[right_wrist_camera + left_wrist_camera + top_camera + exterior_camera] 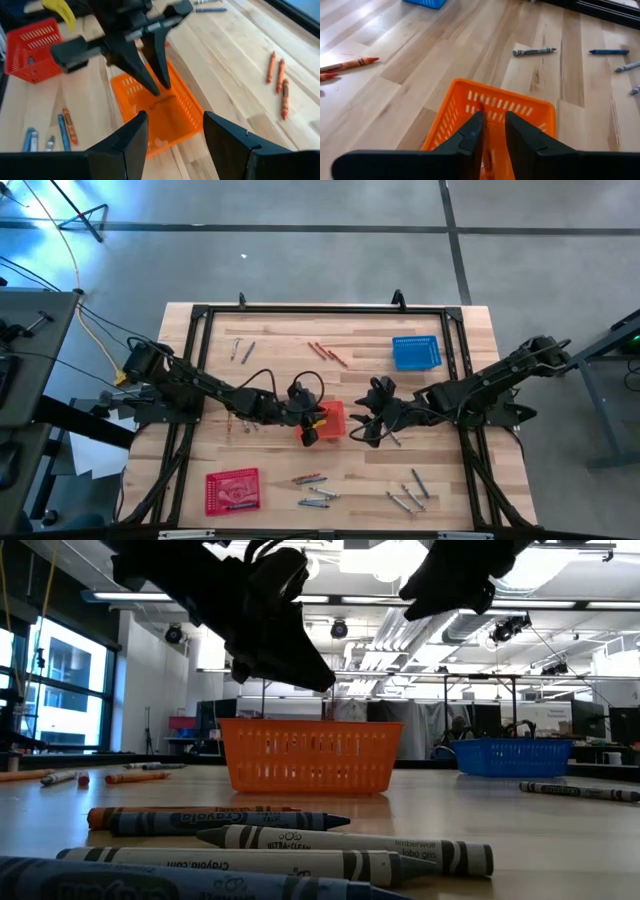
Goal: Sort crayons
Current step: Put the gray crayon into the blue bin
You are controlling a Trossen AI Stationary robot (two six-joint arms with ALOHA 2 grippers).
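An orange mesh basket (335, 418) stands at the table's middle. My left gripper (159, 89) hangs just above its open top, fingers slanting down and slightly open, with a reddish crayon between them. My right gripper (172, 130) hovers partly open beside the basket's right side, with nothing between its fingers. Crayons lie flat in loose groups: orange ones (328, 352) and greyish ones (240, 350) at the far side, a mixed bunch (312, 490) and grey ones (410, 495) at the near edge. One crayon (393, 438) lies under the right arm.
A red basket (232, 490) stands near the front left with something bluish in it. A blue basket (415, 352) stands at the far right. A black frame (200, 315) borders the wooden table. Bare wood lies between the orange basket and the far crayons.
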